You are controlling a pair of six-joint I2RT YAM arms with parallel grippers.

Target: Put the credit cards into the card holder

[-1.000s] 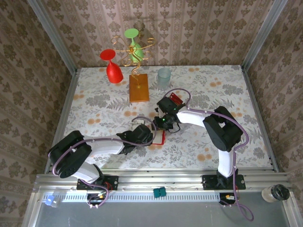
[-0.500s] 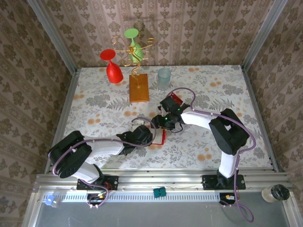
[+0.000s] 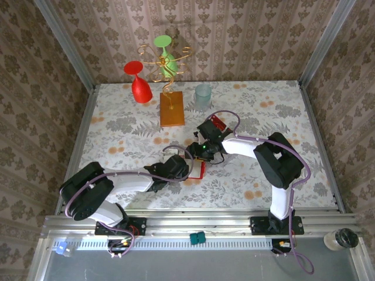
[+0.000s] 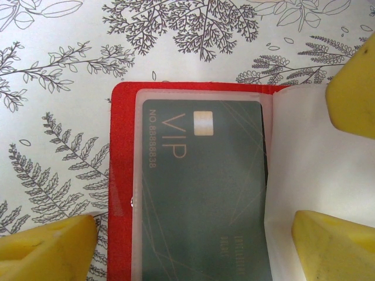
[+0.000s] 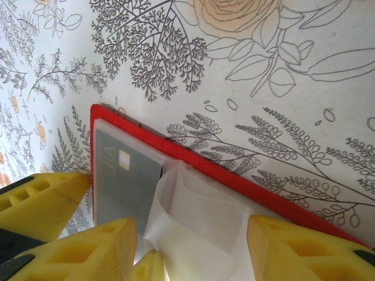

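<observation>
The red wallet (image 4: 122, 175) lies open toward the tabletop's (image 3: 117, 134) near edge, a grey VIP card (image 4: 205, 193) in its clear pocket (image 4: 139, 193). Left pincer (image 4: 193, 225) and right pincer (image 5: 193, 228) stand spread.

Floral worktop (image 3: 117, 134); far side: red goblet (image 3: 139, 85) upside down, green goblet (image 3: 166, 55) hung on gold wire rack (image 3: 157, 75), orange wooden block (image 3: 171, 109), clear cup (image 3: 203, 96) beside block
</observation>
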